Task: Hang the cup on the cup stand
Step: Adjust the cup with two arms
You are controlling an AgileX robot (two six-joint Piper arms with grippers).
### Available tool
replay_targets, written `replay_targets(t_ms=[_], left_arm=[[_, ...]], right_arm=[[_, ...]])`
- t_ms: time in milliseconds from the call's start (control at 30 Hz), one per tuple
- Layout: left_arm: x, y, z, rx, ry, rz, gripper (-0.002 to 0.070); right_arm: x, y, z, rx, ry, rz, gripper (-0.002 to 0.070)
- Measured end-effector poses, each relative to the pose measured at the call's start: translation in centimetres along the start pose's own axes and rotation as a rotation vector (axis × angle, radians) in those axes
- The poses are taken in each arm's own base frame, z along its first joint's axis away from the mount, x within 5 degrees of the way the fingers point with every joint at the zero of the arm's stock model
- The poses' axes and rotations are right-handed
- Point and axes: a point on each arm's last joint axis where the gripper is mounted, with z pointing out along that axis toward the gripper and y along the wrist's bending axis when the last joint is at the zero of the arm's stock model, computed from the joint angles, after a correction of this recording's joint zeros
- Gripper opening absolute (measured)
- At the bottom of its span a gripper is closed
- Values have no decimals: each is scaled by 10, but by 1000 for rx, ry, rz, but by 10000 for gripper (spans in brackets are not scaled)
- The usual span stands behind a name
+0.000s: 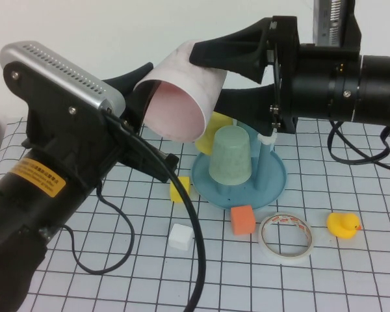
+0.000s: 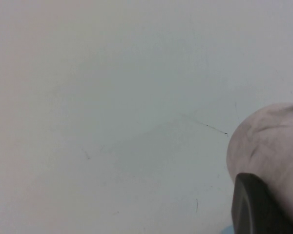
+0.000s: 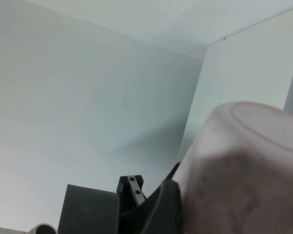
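Wall fills both wrist views; only from the high view do we see the table, where the right gripper fingers straddle the cup above the cup stand. The left gripper sits clenched on the cup's rim, its tips hidden.

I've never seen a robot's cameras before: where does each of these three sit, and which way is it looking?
High view: raised behind both arms, looking down at the table; left end effector grips the pink cup above the cup stand.
Left wrist view: on the left arm, facing the wall; cup at the edge.
Right wrist view: facing the wall corner; cup close.
Shared: the pink cup.
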Motion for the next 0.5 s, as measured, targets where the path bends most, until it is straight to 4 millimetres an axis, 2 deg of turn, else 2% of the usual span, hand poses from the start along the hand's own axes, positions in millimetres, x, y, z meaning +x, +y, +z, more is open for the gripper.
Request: replay_targets(t_ms=[267,500], left_arm=[[-1,0,0,7,-12,-25,6],[3,-3,4,36,-17,19,7]], right_arm=[[-9,4,7,-17,-4,1,618],[-15,-1,16,-17,19,18,620]])
